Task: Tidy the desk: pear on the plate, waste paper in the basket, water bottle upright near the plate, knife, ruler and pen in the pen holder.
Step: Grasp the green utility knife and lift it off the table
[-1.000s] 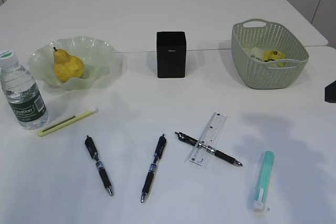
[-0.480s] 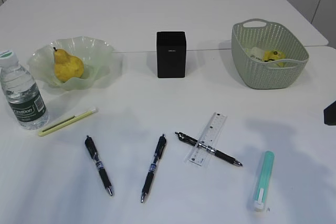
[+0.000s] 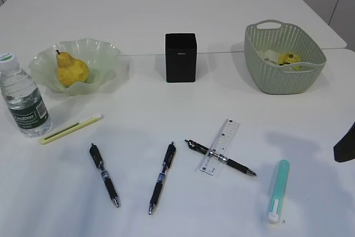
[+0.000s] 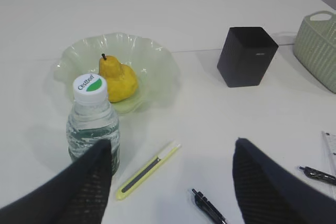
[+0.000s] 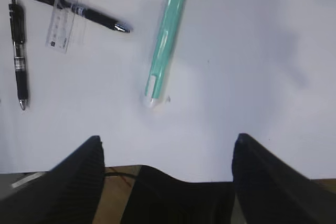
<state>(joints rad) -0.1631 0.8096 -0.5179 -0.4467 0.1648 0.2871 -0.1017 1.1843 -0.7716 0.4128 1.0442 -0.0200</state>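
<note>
Water bottle (image 3: 23, 106): upright on the table (image 3: 166, 15), far left of the pen holder, just in front of the plate's left edge.
Plate (image 3: 105, 54): left of the pen holder, holding the pear (image 3: 71, 69).
Yellow knife (image 3: 71, 129): flat on the table, front-left of the pen holder, just right of the bottle.
Left gripper (image 4: 170, 182): jaws spread, nothing between them, above the table in front of the bottle.
Two black pens (image 3: 104, 175): lying apart, in front of the pen holder.
Pen holder (image 3: 180, 57): upright, mid-table.
Ruler (image 3: 220, 146): front-right of the pen holder, lying across a third pen (image 3: 238, 166).
Teal knife (image 3: 277, 190): farther front-right of the pen holder.
Basket (image 3: 277, 76): right of the pen holder, waste paper (image 3: 287, 58) inside.
Right gripper (image 5: 168, 177): jaws released, empty, near the teal knife.
</note>
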